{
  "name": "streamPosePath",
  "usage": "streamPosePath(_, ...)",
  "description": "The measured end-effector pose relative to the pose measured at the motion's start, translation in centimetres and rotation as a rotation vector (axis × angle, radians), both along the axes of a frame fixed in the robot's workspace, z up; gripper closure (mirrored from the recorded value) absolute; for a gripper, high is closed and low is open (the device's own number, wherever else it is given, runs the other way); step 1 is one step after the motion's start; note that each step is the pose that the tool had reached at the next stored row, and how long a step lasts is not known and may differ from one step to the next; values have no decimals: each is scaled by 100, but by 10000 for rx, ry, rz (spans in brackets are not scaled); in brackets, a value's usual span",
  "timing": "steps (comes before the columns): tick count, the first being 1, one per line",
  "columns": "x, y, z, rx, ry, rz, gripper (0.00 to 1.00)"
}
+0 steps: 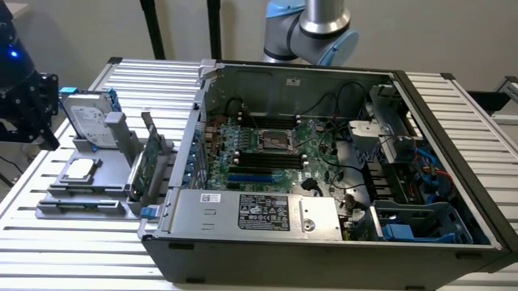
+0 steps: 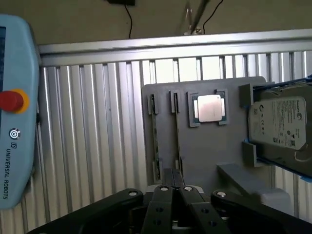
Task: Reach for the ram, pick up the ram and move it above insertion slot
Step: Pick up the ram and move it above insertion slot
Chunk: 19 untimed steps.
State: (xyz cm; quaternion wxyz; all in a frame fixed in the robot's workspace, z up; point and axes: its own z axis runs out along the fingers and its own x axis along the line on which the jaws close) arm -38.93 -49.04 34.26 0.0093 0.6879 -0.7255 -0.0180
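In the wrist view two thin ram sticks stand on edge in a grey holder plate (image 2: 209,156). One ram (image 2: 176,131) is in line with my gripper and the other stick (image 2: 155,131) is beside it. My gripper (image 2: 173,191) hangs above the near end of the plate with its fingers (image 2: 163,197) pressed together and nothing between them. In the exterior view my gripper (image 1: 26,106) is high at the exterior view's left, over the plate (image 1: 77,209). The black insertion slots (image 1: 263,157) lie parallel on the motherboard inside the open computer case (image 1: 324,245).
A processor chip (image 2: 210,107) and a hard drive (image 2: 280,124) sit on the holder plate. An upright green expansion card (image 1: 145,163) stands between plate and case. A teach pendant (image 2: 17,112) lies beside the plate on the slatted table (image 2: 92,131). A blue slot (image 1: 251,179) lies near the black ones.
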Motion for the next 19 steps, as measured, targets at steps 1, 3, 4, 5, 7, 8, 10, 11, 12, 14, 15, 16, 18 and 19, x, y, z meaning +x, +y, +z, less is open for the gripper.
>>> streamPosePath(1, 0, 0, -9, 5, -21, 194, 89)
streamPosePath(3, 0, 0, -24, 11, -55, 544, 89)
streamPosePath(4, 0, 0, -31, 15, -72, 719, 89)
streamPosePath(5, 0, 0, -38, 19, -88, 888, 89)
streamPosePath(7, 0, 0, -49, 35, -138, 1186, 89)
streamPosePath(8, -4, 0, -52, 52, -165, 1254, 89)
streamPosePath(10, -8, 0, -54, 70, -190, 1260, 89)
streamPosePath(11, -8, 0, -54, 76, -198, 1261, 89)
streamPosePath(12, -9, 0, -55, 81, -202, 1261, 89)
streamPosePath(14, -10, 0, -59, 91, -211, 1260, 82)
streamPosePath(15, -10, 0, -64, 94, -214, 1259, 76)
streamPosePath(16, -12, 0, -71, 94, -215, 1260, 76)
streamPosePath(18, -20, 1, -100, 91, -218, 1258, 64)
streamPosePath(19, -27, 1, -119, 93, -223, 1258, 64)
